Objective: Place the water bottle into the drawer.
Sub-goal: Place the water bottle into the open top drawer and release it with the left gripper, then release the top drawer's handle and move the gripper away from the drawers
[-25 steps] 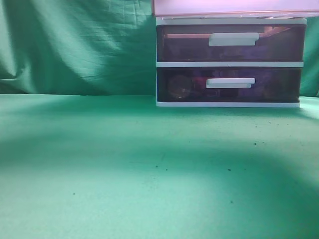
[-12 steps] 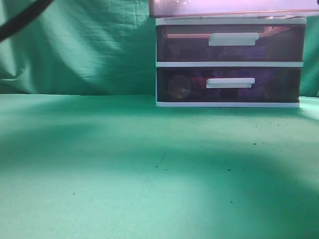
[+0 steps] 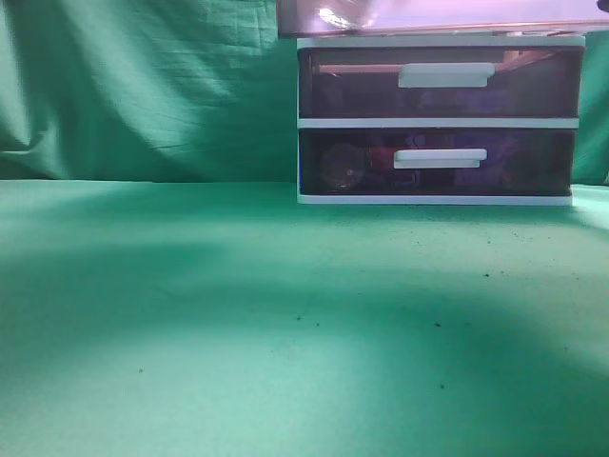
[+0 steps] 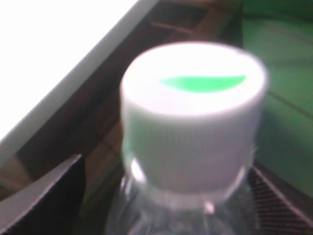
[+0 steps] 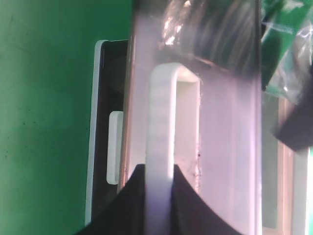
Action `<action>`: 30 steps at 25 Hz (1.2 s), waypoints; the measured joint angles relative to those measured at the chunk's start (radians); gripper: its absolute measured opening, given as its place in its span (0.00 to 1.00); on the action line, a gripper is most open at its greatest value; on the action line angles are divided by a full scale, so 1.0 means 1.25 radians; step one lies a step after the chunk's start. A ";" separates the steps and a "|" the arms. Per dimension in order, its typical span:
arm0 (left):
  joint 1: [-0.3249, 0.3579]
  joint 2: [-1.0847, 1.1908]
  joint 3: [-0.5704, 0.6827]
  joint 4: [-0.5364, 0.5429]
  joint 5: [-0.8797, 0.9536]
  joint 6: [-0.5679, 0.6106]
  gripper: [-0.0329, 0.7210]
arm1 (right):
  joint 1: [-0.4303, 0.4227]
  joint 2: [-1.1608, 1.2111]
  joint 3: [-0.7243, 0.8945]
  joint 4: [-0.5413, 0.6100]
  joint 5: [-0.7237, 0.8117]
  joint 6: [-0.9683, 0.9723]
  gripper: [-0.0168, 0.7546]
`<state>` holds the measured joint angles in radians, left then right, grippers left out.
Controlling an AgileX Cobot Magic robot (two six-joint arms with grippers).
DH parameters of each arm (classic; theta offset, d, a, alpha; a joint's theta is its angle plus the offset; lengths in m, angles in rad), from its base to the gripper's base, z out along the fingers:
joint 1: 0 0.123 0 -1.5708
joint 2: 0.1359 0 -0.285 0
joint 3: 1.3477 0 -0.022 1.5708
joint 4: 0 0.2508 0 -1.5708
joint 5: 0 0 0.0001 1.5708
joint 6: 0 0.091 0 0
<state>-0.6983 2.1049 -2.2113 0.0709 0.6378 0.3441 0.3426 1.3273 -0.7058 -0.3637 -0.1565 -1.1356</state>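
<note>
The water bottle (image 4: 190,122) is clear plastic with a white cap. It fills the left wrist view, blurred and close. My left gripper (image 4: 161,220) is shut on its body, with dark fingers (image 4: 44,196) at either side. It hangs over the open top drawer (image 3: 438,14) of the drawer cabinet (image 3: 438,122). In the exterior view the bottle shows only as a glint (image 3: 333,16) through the drawer's translucent wall. My right gripper (image 5: 159,203) is shut on the top drawer's white handle (image 5: 160,122). Crinkled clear plastic of the bottle (image 5: 283,73) shows beyond the drawer front.
The cabinet has two shut dark drawers below, each with a white handle (image 3: 445,74). The lowest one (image 3: 438,160) holds dim objects. A green cloth covers the table (image 3: 238,324) and hangs as the backdrop.
The top drawer's front edge has crept left in the exterior view, and the bottle's glint has appeared inside its left end. A dark cable seen at top left half a second ago is gone.
</note>
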 joint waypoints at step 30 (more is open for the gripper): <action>0.000 -0.192 -0.035 0.125 0.191 -0.147 0.04 | 0.005 0.000 -0.005 0.000 0.025 0.043 0.13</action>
<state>-0.6983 1.8647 -2.2550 0.2266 0.8760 0.1609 0.3485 1.3273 -0.7118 -0.3637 -0.1257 -1.0821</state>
